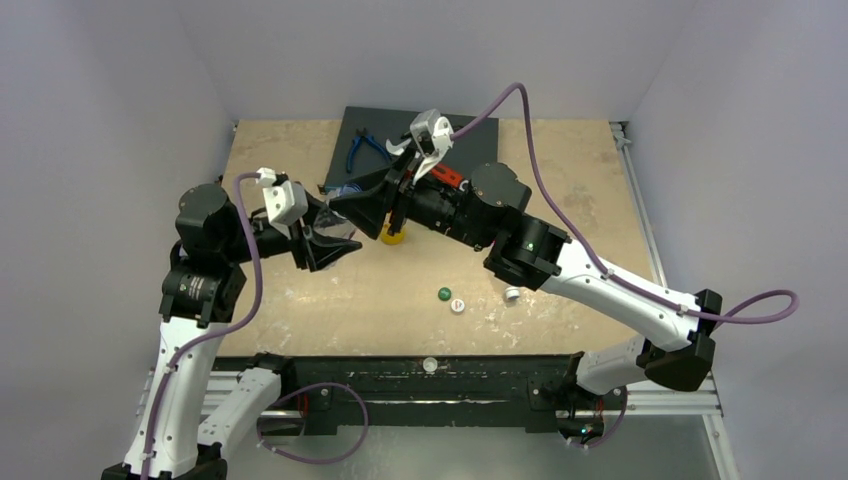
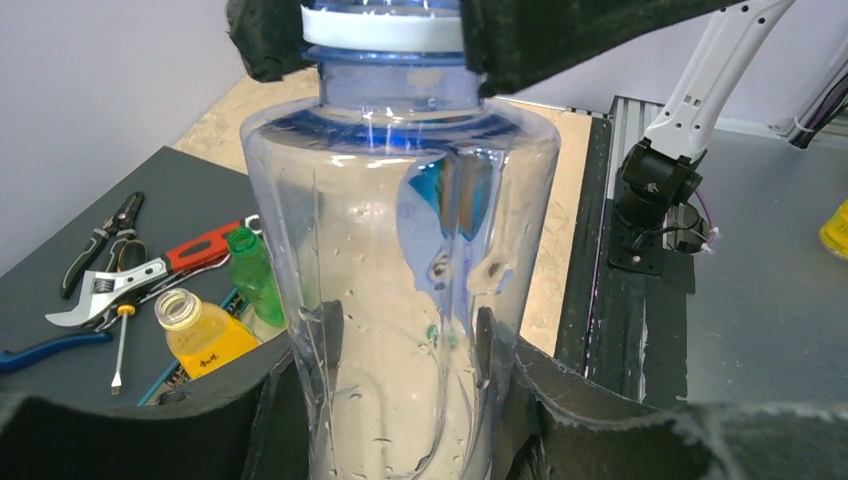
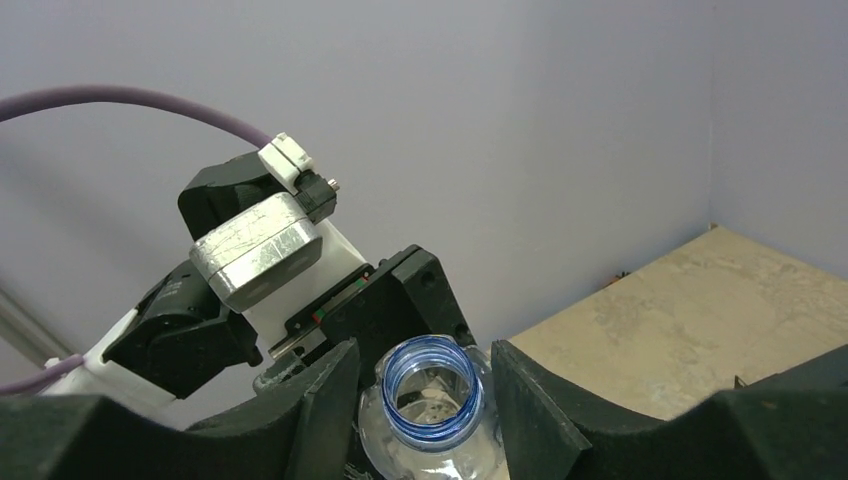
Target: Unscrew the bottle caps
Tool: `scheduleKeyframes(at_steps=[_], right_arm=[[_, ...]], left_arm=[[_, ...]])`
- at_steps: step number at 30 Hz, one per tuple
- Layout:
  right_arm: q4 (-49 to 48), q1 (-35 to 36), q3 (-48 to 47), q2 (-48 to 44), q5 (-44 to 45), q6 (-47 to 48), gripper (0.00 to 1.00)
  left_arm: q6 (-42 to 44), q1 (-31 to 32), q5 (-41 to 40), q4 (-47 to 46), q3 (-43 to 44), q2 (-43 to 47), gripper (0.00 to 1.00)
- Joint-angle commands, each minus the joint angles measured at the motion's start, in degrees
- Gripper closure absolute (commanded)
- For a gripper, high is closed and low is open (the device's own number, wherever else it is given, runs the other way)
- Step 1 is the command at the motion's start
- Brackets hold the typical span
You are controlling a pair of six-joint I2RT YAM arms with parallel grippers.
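My left gripper (image 1: pixel 325 243) (image 2: pixel 405 340) is shut on the body of the larger clear bottle (image 2: pixel 400 250) and holds it above the table. A white band (image 2: pixel 383 28) rings the bottle's neck. My right gripper (image 1: pixel 372 207) (image 3: pixel 420 348) is open, with its pads close on either side of the neck. In the right wrist view the bottle's mouth (image 3: pixel 430 385) is open, shows blue threads and has no cap on it. A dark green cap (image 1: pixel 444 293) and two white caps (image 1: pixel 458 306) (image 1: pixel 512 294) lie loose on the table. No blue cap shows.
An uncapped orange-yellow bottle (image 2: pixel 200 335) (image 1: pixel 394 236) and a green bottle (image 2: pixel 252 278) stand at the edge of a dark mat (image 1: pixel 470 140). Pliers (image 2: pixel 100 240), a wrench (image 2: pixel 150 280), a screwdriver (image 2: pixel 121 345) and blue-handled pliers (image 1: pixel 365 148) lie on the mat.
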State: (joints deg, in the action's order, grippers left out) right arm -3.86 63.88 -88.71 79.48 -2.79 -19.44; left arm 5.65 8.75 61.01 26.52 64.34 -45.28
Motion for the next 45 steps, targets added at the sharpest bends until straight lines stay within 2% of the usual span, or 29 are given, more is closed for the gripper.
scheduleKeyframes(at_steps=[1,3,4,5,7,8,9,11,14,22,30,34,45], right_arm=[[-1.2,0.5,-0.6,-0.1,-0.4,0.4,0.55],[-1.2,0.5,-0.5,-0.1,-0.2,0.6,0.73],[-0.8,0.5,-0.6,-0.1,0.0,0.5,0.78],[-0.3,0.5,-0.8,-0.1,0.3,0.4,0.80],[0.9,0.5,-1.6,0.1,0.3,1.1,0.80],[1.4,0.4,-1.7,0.1,0.4,2.0,0.80],[2.2,0.4,-1.9,0.1,1.2,3.0,0.80],[3.6,0.4,-1.9,-0.1,3.6,5.6,0.81],[6.4,0.3,-0.1,-0.8,8.1,9.4,0.81],[6.1,-1.7,10.8,-2.6,15.1,14.6,0.83],[-3.3,-4.0,22.1,-0.7,19.9,14.8,0.86],[-7.1,-5.1,24.6,1.8,21.7,13.6,0.86],[-19.5,-5.9,31.8,5.8,25.5,12.0,0.86]], left_arm=[[-1.7,0.0,0.5,-3.2,0.1,-0.2,0.95],[-2.0,0.0,0.3,-3.4,0.1,-0.2,0.89],[-2.2,0.0,0.3,-3.4,0.2,-0.3,0.79],[-2.3,0.0,0.1,-3.5,0.3,-0.3,0.67],[-2.8,0.0,-0.5,-3.3,0.4,-0.5,0.30],[-3.1,0.0,-1.2,-3.2,0.5,-0.4,0.18],[-3.3,0.0,-2.1,-3.0,0.6,-0.4,0.11],[-3.5,0.0,-3.8,-2.4,0.7,-0.3,0.05],[-2.3,0.0,-6.3,0.8,1.4,-0.5,0.01],[-1.0,0.0,-14.4,7.2,2.2,0.2,0.00],[-1.1,0.0,-15.2,9.2,1.5,-2.4,0.00],[-2.1,0.1,-16.3,6.4,0.7,-1.8,0.00],[-0.9,0.0,-17.0,6.7,0.3,-1.5,0.00]])
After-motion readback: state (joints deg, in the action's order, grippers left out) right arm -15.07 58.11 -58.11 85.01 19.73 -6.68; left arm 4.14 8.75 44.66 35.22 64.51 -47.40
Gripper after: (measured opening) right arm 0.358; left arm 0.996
